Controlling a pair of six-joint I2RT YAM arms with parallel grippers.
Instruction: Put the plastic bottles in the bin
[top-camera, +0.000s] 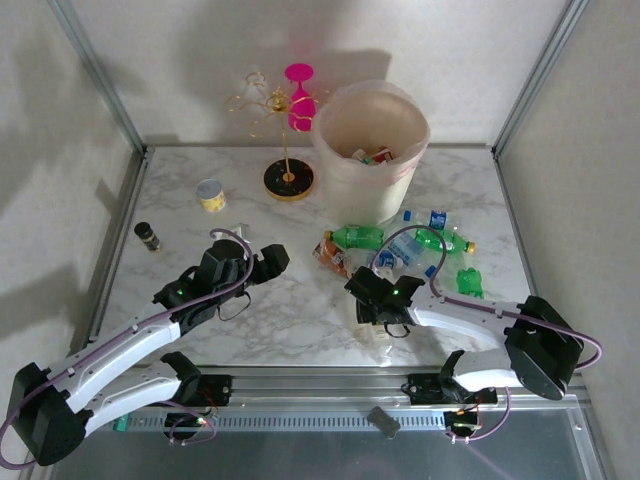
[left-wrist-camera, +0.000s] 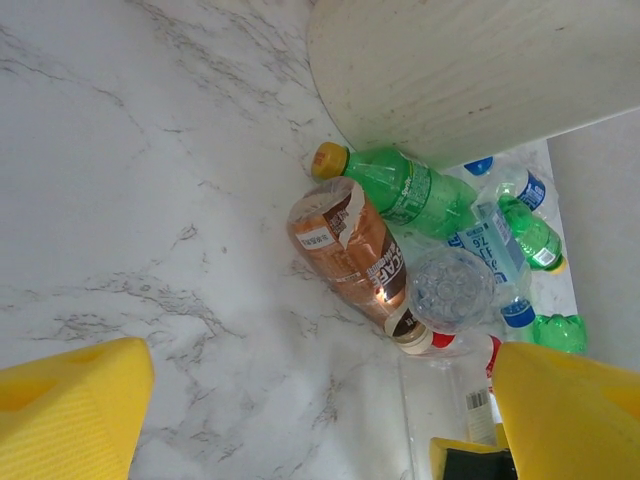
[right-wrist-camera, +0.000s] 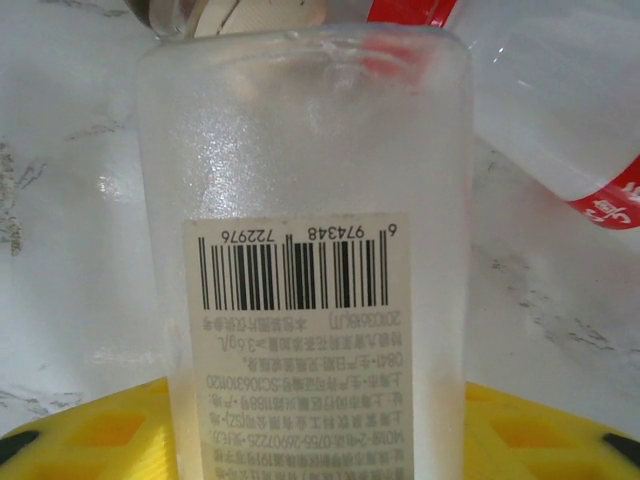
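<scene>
Several plastic bottles lie in a heap before the bin: a green one, a brown coffee one and blue-labelled ones. More bottles sit inside the bin. My right gripper is down at the heap's near edge. Its yellow fingers press both sides of a clear frosted bottle with a barcode label. My left gripper hangs open over bare marble to the left of the heap. The left wrist view shows the green bottle, the brown bottle and the bin's wall.
A gold wire stand on a black base with a pink glass is left of the bin. A cup with a yellow band and a dark vial stand at the far left. Metal posts frame the table.
</scene>
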